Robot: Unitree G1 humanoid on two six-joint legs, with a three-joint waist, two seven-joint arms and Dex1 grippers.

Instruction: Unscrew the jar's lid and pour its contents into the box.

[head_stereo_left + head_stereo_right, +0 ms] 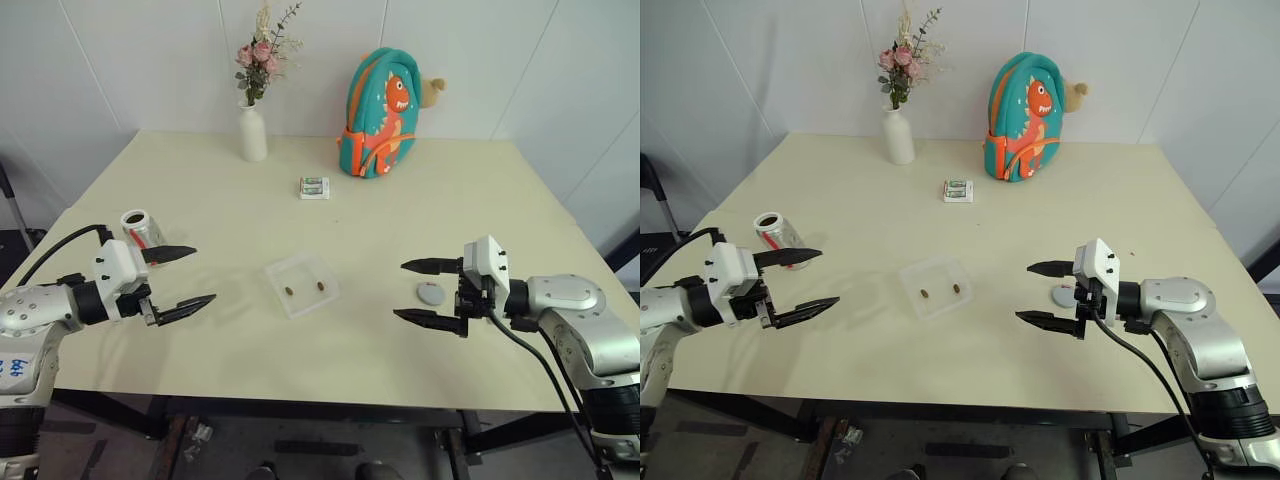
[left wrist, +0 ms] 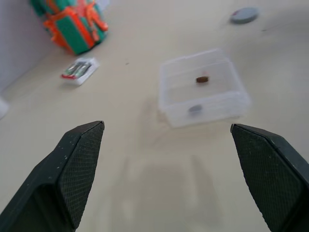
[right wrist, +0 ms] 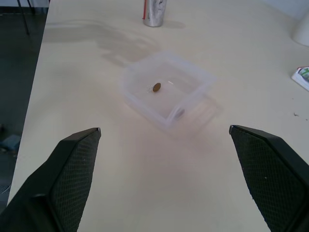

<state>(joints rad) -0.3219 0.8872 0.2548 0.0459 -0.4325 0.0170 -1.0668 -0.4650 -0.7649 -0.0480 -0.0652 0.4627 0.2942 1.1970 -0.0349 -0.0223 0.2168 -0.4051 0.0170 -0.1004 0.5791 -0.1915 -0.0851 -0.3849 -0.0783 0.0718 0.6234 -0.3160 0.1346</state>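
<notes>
At the centre of a pale cream table (image 1: 420, 190) sits the box (image 1: 301, 283), a shallow, see-through plastic tray, square with rounded corners. Two tiny brown oval pieces, the contents (image 1: 321, 285), lie side by side on its floor, close together but not touching.

At nine o'clock from the box, near the table's left edge, stands the jar (image 1: 777, 233). It is small, clear and cylindrical, with a red and white label, and its mouth is open with no cap on it. In the right eye view it leans a little.

At three o'clock from the box, the lid (image 1: 430, 293) lies flat on the table. It is a small, round, grey disc, well apart from the jar.

The left gripper (image 1: 185, 278) hovers just in front of the jar, its two black fingers spread wide and holding nothing, pointing toward the box. The right gripper (image 1: 418, 290) hovers beside the lid, also spread wide and empty, pointing back toward the box from the opposite side.

At twelve o'clock from the box lies a small white-and-green packet (image 1: 314, 187). Beyond it, at the far edge, stand a white vase (image 1: 252, 132) with pink flowers at eleven o'clock and a teal backpack (image 1: 383, 115) with an orange dinosaur at one o'clock.
</notes>
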